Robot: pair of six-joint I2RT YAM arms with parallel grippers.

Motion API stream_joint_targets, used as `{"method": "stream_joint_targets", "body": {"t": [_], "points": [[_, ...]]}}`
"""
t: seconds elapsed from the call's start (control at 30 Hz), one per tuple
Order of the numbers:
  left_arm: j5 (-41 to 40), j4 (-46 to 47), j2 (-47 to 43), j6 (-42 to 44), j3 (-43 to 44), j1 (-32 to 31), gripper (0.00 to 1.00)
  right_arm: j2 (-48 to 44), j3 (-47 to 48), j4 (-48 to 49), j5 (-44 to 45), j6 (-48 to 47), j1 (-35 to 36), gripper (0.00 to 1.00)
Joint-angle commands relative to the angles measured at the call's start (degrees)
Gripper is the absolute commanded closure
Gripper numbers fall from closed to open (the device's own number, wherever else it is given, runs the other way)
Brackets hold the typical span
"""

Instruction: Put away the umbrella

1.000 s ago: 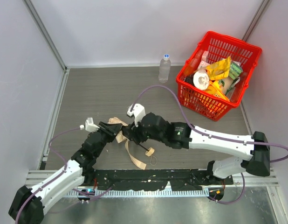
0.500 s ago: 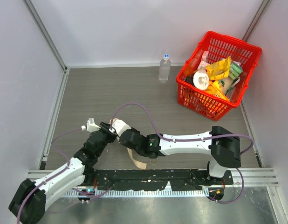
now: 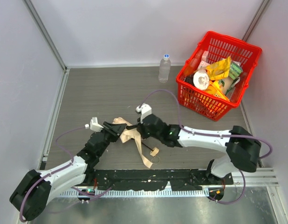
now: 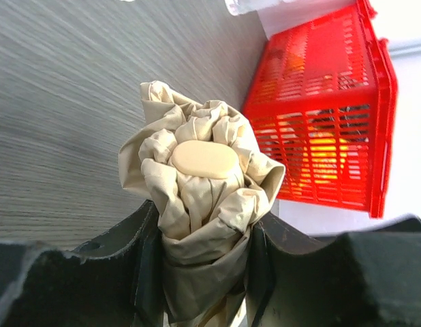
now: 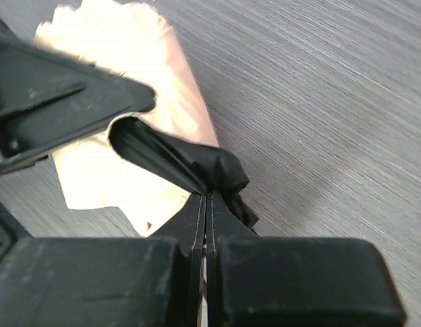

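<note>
Basket [image 3: 205,108] full of packets [image 3: 220,66], umbrella [image 3: 129,135] outside

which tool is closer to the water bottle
Right. The right tool pinches the umbrella slightly left of the water bottle; the left tool clamps it farther left.

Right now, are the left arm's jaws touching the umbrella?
Touching. In the left wrist view the left gripper clamps the umbrella, jaws pressed against both sides.

The bottle [image 3: 164,68] is standing just left of the basket [image 3: 207,106]; the umbrella [image 3: 127,135] is lying well before the basket, leftward.
</note>
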Motion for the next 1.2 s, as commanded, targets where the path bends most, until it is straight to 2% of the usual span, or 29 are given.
{"method": "stream_joint_targets", "body": {"t": [0.0, 0.1, 0.2, 0.23, 0.3, 0.37, 0.47, 0.57, 0.63, 0.73, 0.77, 0.87, 0.93, 1.03, 1.07, 1.17], "points": [[-0.3, 8.6, -1.2, 4.3, -6.4, -0.1, 1.0, -6.1, -7.6, 5.7, -15.1, 12.8, -8.1, 0.99], [-0.4, 6.7, -3.1, 5.9, -6.4, 0.0, 1.0, -8.4, -9.9, 8.5, -21.1, 17.1, -11.7, 0.99], [-1.0, 6.3, -5.8, 6.0, -7.6, 0.0, 1.0, -8.3, -11.2, 11.9, -31.3, 23.5, -15.0, 0.99], [-1.5, 5.7, -6.8, 5.6, -7.9, 0.0, 1.0, -7.1, -11.7, 16.2, -38.2, 25.3, -17.0, 0.99], [-2.4, 4.4, -9.4, 4.2, -8.4, 0.0, 1.0, -5.5, -14.7, 22.4, -43.8, 32.9, -18.4, 0.99], [-2.8, 2.9, -11.7, 3.4, -8.3, 0.0, 1.0, -3.6, -16.2, 27.7, -49.0, 35.3, -18.7, 0.99], [-3.8, 1.3, -14.3, 2.0, -8.3, -0.1, 1.0, -0.6, -17.3, 31.6, -53.1, 35.7, -18.7, 0.99], [-4.1, 1.5, -15.8, 0.8, -8.3, -0.1, 1.0, 1.3, -20.1, 44.3, -58.9, 40.1, -18.7, 0.99], [-4.5, 2.0, -15.9, -0.9, -8.3, -0.1, 1.0, 1.7, -20.7, 50.2, -59.5, 43.6, -18.7, 0.99], [-5.7, 4.6, -15.2, -1.7, -8.2, 0.0, 1.0, 0.8, -18.7, 50.0, -57.4, 46.6, -18.1, 0.99], [-6.4, 4.7, -15.1, -1.3, -7.7, 0.0, 1.0, -1.6, -17.6, 47.8, -56.7, 45.8, -17.4, 0.99], [-8.4, 3.8, -13.8, 0.4, -5.8, -0.1, 1.0, -7.5, -12.3, 26.5, -50.4, 36.4, -17.5, 0.99], [-10.7, 4.6, -12.8, 0.4, -5.4, -0.1, 1.0, -9.3, -11.2, 23.9, -49.6, 38.1, -17.2, 0.99], [-14.2, 9.1, -9.7, 0.2, -5.5, 0.0, 1.0, -7.1, -12.6, 33.1, -49.2, 47.8, -15.3, 0.99], [-15.0, 11.7, -8.4, -0.1, -5.6, 0.0, 1.0, -6.1, -13.1, 41.4, -48.3, 53.7, -14.7, 0.99], [-16.5, 20.0, -4.4, -0.4, -4.8, -0.1, 1.0, 0.5, -13.1, 57.3, -44.3, 63.0, -11.1, 0.99]]}}
